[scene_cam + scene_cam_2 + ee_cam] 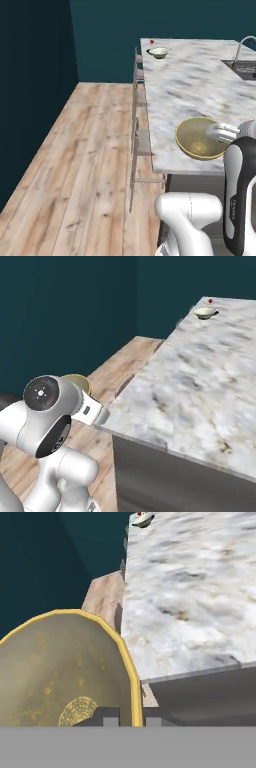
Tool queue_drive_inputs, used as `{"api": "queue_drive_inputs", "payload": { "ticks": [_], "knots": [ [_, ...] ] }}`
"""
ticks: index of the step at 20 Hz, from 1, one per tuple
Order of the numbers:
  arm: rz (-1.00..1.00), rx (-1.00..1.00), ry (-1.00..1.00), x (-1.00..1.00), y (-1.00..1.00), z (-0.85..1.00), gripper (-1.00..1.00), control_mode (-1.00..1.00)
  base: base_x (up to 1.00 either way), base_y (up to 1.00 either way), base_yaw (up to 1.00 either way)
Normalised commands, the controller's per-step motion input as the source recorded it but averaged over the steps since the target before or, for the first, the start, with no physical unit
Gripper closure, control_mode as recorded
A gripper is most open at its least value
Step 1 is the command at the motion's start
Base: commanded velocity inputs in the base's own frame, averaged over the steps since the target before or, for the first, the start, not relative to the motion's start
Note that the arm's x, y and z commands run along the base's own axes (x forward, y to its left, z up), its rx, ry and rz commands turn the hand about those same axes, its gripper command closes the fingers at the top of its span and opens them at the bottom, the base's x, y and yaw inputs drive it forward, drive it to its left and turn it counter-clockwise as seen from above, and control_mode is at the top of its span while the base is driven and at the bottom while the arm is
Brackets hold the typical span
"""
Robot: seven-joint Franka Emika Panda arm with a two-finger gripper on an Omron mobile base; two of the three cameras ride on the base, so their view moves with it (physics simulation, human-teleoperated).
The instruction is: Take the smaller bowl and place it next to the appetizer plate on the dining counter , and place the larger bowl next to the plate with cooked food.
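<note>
The pincer (pixel 126 716) pinches the rim of the smaller bowl (pixel 60 672): in the hand view one dark finger tip sits inside the yellow rim and the other just outside it. In the left base view this tan-yellow bowl (pixel 199 138) is held at the near left corner of the dining worktop (pixel 200 95); whether it touches the marbled top cannot be told. From the right base view the bowl (pixel 77 382) peeks out behind the arm, beside the worktop's near corner.

Well apart, at the far corner of the worktop, the larger bowl (pixel 158 52) stands upright, with a small red ball (pixel 152 42) just behind it. Its plate is too small to make out.

No readable writing or labels appear anywhere except on the arm.
</note>
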Motion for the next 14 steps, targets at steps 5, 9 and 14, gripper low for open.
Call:
{"api": "queue_drive_inputs", "payload": {
  "ticks": [5,9,14],
  "knots": [
    [0.0,0.0,0.0,0.0,0.0,0.0,1.0,1.0,0.5,1.0,-0.25],
    [0.0,0.0,0.0,0.0,0.0,0.0,1.0,1.0,0.79,1.0,-0.59],
    [0.0,0.0,0.0,0.0,0.0,0.0,1.0,1.0,0.87,1.0,-0.58]
  ]
}}
